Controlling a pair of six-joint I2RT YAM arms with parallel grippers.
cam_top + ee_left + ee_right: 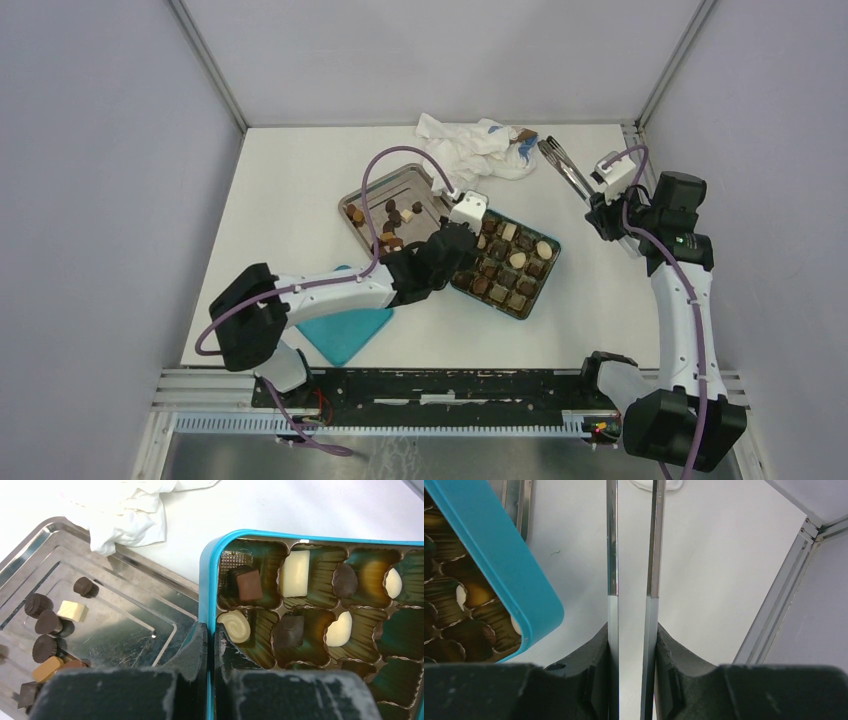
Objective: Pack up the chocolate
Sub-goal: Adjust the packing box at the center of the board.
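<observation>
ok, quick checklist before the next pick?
1. Left tool shut on box wall: ok.
2. Right tool gripping tongs: ok.
3. Tong tips empty: ok.
4. Chocolate on tray to pick: ok.
5. Free cups in box: ok.

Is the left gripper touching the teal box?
Touching. The left wrist view shows the left gripper shut on the wall of the teal box, one finger each side.
</observation>
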